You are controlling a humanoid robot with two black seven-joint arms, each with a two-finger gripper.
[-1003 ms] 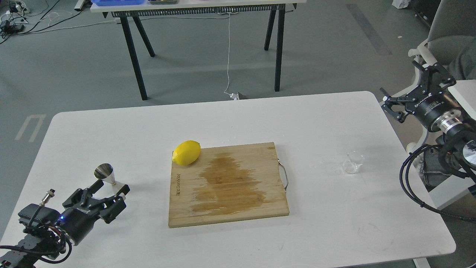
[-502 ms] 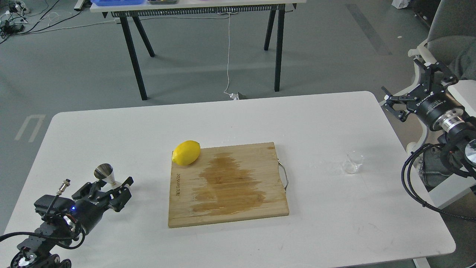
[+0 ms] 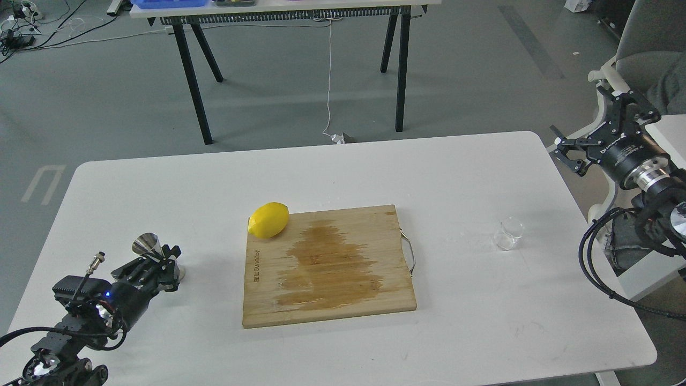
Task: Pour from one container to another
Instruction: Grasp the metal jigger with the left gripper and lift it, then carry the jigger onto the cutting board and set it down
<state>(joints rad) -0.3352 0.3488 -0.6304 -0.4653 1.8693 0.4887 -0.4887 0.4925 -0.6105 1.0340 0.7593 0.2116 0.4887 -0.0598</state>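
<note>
The steel jigger [image 3: 148, 245] stands near the table's left front, its upper cone and a bit of its base showing. My left gripper [image 3: 161, 262] has its dark fingers around the jigger's lower part; whether they press on it cannot be told. The small clear glass cup [image 3: 508, 234] stands alone on the right side of the table. My right gripper [image 3: 589, 126] hangs open beyond the table's right edge, well above and behind the cup, holding nothing.
A wooden cutting board [image 3: 328, 265] with a wet stain lies mid-table, a metal handle on its right side. A yellow lemon [image 3: 269, 220] rests at its back left corner. A chair [image 3: 643, 48] stands behind the right arm.
My left gripper has moved forward over the jigger's lower half and its fingers have drawn closer together. The right gripper has not moved. The cup has not moved.
</note>
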